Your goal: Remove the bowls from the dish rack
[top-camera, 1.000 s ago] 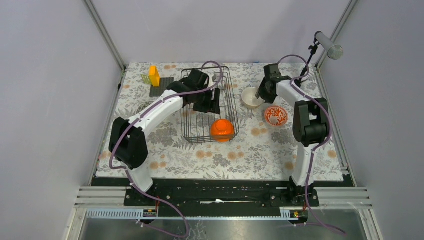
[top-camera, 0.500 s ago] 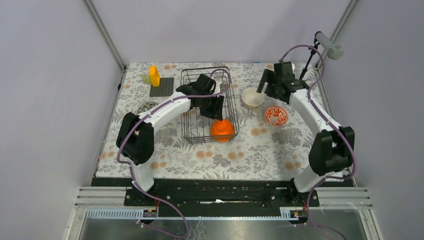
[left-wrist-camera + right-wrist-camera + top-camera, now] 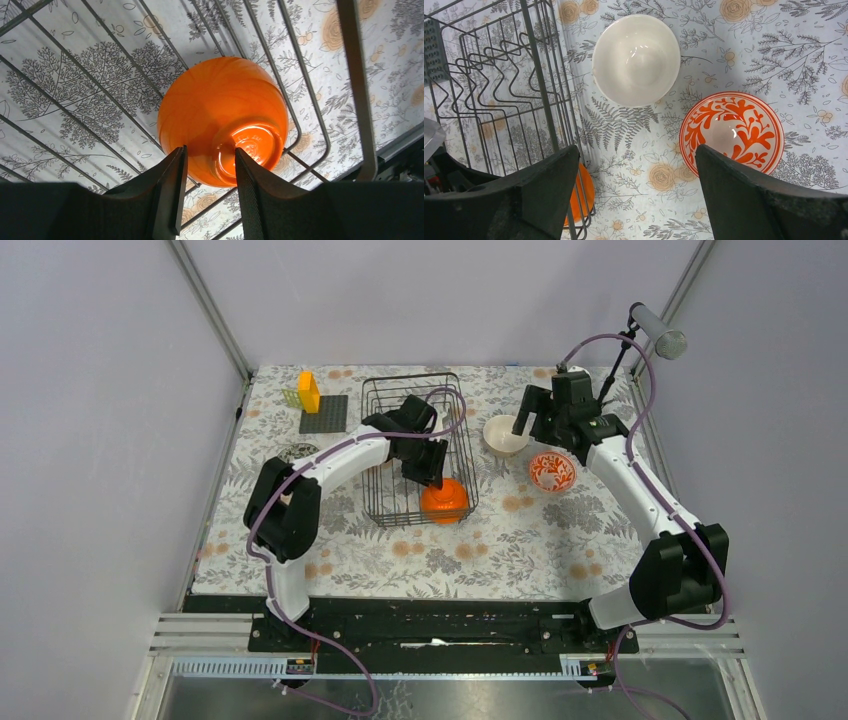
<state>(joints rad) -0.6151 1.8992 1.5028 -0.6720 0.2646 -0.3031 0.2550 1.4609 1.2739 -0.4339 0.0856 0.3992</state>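
The black wire dish rack holds one plain orange bowl, upside down in its near right corner. My left gripper hangs just over that bowl. In the left wrist view its fingers stand open either side of the left edge of the orange bowl's foot ring, with a gap showing. Right of the rack, a plain beige bowl and a white bowl with red pattern sit upright on the cloth. My right gripper hovers above them, wide open and empty, over the beige bowl and red-patterned bowl.
A flat black square mat with a yellow block lies at the far left. A small round metal piece sits by the left arm. A grey cylinder on a stand rises at the far right corner. The rack's wall stands left of my right gripper.
My left gripper slid toward the rack's near right corner over the orange bowl and narrowed its jaws. My right gripper opened, left the beige bowl on the cloth and rose.
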